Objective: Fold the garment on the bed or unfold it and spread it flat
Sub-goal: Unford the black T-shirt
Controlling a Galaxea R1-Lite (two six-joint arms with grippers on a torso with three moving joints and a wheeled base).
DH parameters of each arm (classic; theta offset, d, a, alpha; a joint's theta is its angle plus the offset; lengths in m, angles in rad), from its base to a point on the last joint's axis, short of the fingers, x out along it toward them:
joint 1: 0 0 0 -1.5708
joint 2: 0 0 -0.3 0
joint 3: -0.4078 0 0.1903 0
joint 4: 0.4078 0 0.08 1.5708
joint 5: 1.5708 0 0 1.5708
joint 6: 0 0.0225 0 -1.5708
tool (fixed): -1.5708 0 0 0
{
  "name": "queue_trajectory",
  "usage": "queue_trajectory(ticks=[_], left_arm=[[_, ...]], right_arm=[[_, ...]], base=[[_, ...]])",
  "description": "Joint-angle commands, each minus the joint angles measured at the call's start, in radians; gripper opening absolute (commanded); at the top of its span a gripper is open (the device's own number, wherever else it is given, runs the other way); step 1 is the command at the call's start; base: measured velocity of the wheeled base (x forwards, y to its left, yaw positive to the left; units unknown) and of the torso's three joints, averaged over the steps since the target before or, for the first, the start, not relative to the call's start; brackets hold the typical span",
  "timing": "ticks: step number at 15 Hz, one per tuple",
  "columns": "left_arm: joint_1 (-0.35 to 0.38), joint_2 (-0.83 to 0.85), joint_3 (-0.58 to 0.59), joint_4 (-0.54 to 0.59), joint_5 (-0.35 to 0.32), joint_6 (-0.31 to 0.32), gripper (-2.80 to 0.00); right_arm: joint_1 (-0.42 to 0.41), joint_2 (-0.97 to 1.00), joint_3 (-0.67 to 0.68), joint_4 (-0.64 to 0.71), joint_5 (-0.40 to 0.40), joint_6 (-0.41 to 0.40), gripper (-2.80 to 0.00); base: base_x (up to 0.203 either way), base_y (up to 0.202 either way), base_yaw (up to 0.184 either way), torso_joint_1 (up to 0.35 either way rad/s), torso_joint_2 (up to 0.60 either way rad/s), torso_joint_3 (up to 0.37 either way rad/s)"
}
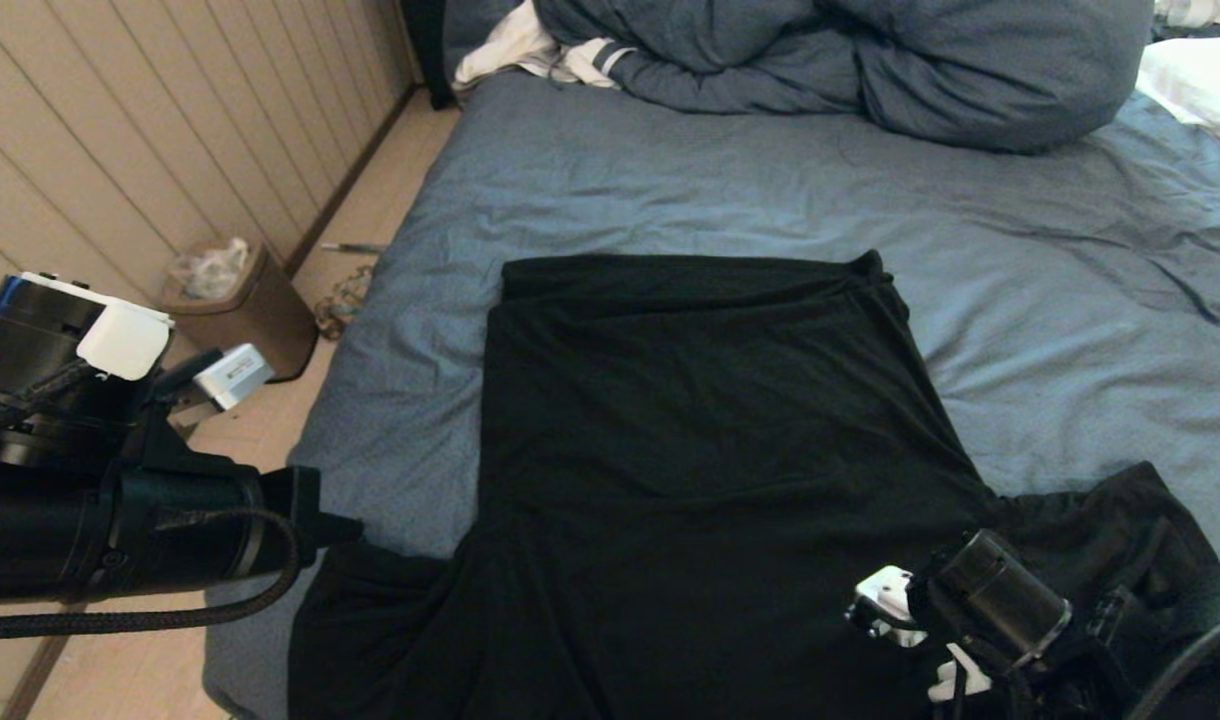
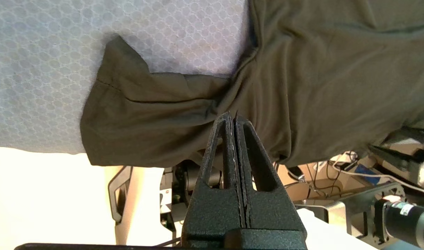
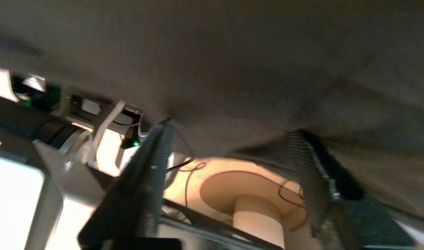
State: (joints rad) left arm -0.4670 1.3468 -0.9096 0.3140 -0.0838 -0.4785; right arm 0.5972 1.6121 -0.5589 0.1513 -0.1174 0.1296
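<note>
The garment (image 1: pixel 690 480) runs off the head view's lower edge, so its near hem is cut off, and no print or lettering shows on the black cloth. The right pincer (image 3: pixel 229 152) is hidden in the head view behind its own wrist (only the housing shows), and the right wrist view is smeared with blur. The left pincer's (image 2: pixel 234 119) tips lie against the cloth; whether they pinch any cannot be told.
</note>
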Motion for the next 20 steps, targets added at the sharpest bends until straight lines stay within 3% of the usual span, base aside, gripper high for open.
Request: queue_trajectory(ticks=[1,2,3,4,15,20], left_arm=[[0.000,0.009,0.000,0.000,-0.002,-0.003,-2.80],[0.001,0.011,0.000,-0.001,-0.004,-0.002,-2.80],[0.001,0.012,0.000,-0.001,-0.005,-0.002,-2.80],[-0.001,0.014,0.000,-0.001,-0.005,0.000,-2.80],[0.000,0.014,0.001,-0.001,-0.008,0.000,-2.80],[-0.001,0.014,0.009,-0.001,-0.008,0.006,-2.80]], right_arm=[[0.008,0.076,-0.005,-0.031,-0.012,0.004,0.00],[0.007,0.081,-0.009,-0.032,-0.014,0.005,0.00],[0.002,0.082,-0.014,-0.033,-0.020,0.007,-0.46],[-0.002,0.075,-0.016,-0.033,-0.031,0.007,-2.80],[0.011,-0.067,0.090,-0.013,-0.039,0.003,-2.80],[0.054,-0.220,0.140,0.157,-0.033,0.007,-2.80]], base=[[0.000,0.000,0.000,0.000,0.00,0.000],[0.000,0.000,0.000,0.000,0.00,0.000],[0.000,0.000,0.000,0.000,0.00,0.000],[0.000,0.000,0.000,0.000,0.00,0.000],[0.000,0.000,0.000,0.000,0.00,0.000],[0.000,0.000,0.000,0.000,0.00,0.000]])
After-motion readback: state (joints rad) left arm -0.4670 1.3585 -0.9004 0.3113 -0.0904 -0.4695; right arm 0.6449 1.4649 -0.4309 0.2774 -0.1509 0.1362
